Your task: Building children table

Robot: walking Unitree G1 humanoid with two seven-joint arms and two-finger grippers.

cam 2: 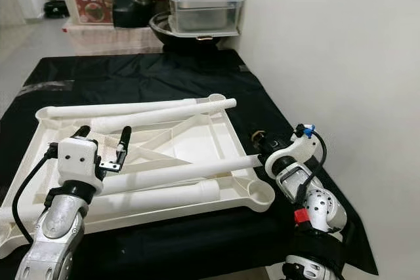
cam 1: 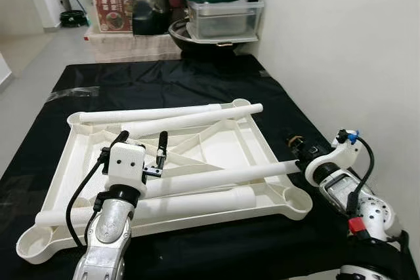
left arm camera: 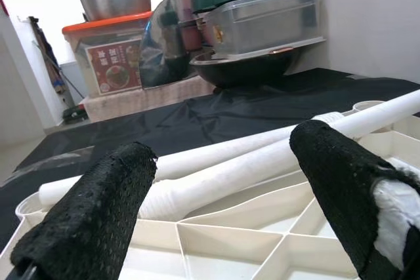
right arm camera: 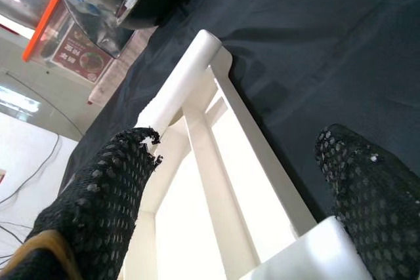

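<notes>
An upturned white tabletop (cam 1: 216,137) lies on a black cloth (cam 1: 164,83), four legs (cam 1: 223,178) loose across it. The left gripper (cam 1: 140,143) hovers spread above; the right gripper (right arm camera: 249,181), fingers apart, apparently straddles one leg's end.

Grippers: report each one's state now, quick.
Left gripper: jaws open, holding nothing, above the upturned tabletop.
Right gripper: jaws open around the end of a white table leg, not clamped.
</notes>
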